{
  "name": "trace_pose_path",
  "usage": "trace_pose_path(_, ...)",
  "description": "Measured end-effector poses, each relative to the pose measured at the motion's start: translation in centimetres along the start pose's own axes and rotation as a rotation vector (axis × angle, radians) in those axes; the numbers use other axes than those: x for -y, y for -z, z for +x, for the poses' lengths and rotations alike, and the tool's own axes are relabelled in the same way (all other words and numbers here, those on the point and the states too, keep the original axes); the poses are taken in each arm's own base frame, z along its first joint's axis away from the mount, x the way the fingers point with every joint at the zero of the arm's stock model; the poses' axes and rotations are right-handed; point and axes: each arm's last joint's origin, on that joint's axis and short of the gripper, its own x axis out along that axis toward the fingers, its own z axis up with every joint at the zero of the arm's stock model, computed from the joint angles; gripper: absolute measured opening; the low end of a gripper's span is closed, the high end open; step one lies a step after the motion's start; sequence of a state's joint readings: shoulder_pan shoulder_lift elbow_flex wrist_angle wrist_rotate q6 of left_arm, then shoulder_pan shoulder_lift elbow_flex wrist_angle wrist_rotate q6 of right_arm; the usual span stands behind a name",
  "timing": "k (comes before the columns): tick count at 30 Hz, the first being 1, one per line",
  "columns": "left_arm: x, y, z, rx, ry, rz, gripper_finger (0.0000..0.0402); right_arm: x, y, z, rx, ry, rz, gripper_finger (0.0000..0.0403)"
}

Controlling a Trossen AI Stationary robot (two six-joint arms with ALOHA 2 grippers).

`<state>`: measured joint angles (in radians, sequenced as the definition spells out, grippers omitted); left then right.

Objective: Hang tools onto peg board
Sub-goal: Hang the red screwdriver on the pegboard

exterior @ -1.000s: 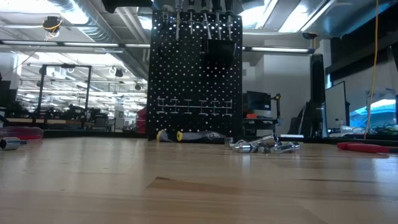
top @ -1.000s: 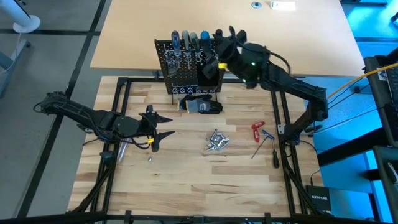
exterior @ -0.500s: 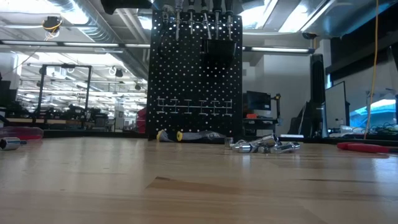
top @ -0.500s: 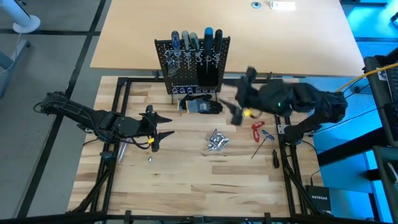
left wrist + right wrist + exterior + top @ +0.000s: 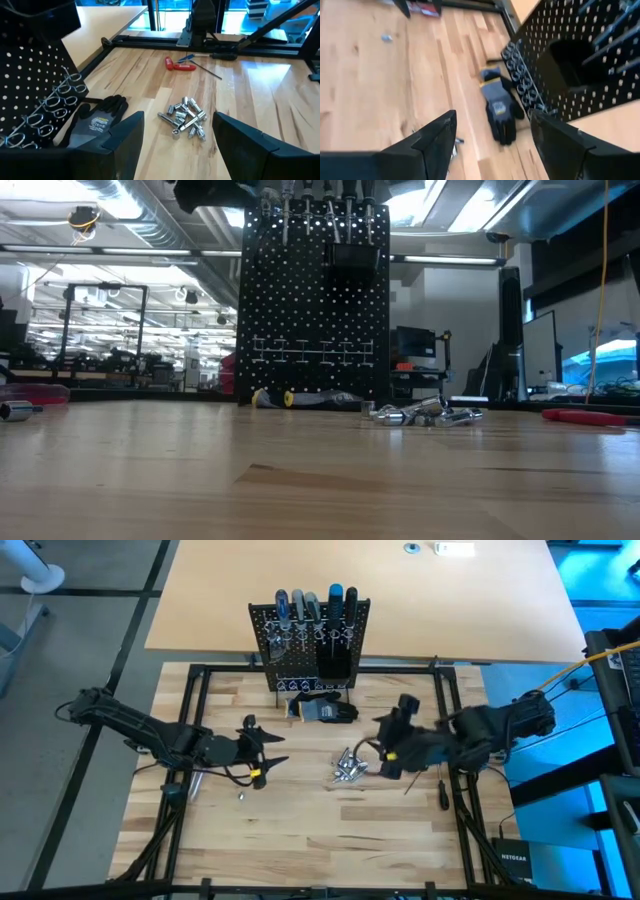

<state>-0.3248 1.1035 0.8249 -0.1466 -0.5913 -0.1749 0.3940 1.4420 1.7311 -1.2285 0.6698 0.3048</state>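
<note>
Black peg board point(image 5: 310, 640) dotted with pale holes; blue, grey and black screwdriver handles point(image 5: 313, 602). Grey-black glove point(image 5: 95, 121), yellow cuff. Silver pieces point(image 5: 348, 767). Red tool point(image 5: 180, 64). Pale striped wood surface point(image 5: 300, 830).

The peg board point(image 5: 308, 640) stood at the back of the desk point(image 5: 300, 830), with screwdrivers point(image 5: 310, 605) in its top row. A glove point(image 5: 327, 711) lay just before it. Metal pieces point(image 5: 348, 768) lay nearer the front, between the left hand point(image 5: 262, 750) and the right hand point(image 5: 392, 748).
</note>
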Motion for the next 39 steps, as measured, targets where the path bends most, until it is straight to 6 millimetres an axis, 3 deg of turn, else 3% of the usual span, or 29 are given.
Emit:
trace_pose_path(11, -0.3, 1.3, 0.0, -0.119, -0.022, -0.079, 0.0226, -4.6, 5.9, 6.6, -0.103, 0.044, -0.001, 0.0253)
trace_pose_path(21, -2.1, 5.7, -1.6, -0.519, -0.282, -0.388, 0.0226, -8.0, 11.5, 12.5, 0.001, -0.076, 0.019, 0.0253)
trace_pose_path(25, -3.7, 6.9, -2.3, -0.637, -0.481, -0.529, 0.0226, -8.7, 13.0, 13.8, 0.086, -0.125, 0.037, 0.0253)
trace_pose_path(29, -4.5, 7.8, -1.7, -0.796, -0.563, -0.573, 0.0226, -9.0, 14.2, 14.7, 0.149, -0.168, 0.057, 0.0253)
trace_pose_path(39, -7.1, 10.9, 1.1, -1.243, -0.82, -0.485, 0.0226, -9.0, 15.1, 15.0, 0.161, -0.171, 0.043, 0.0253)
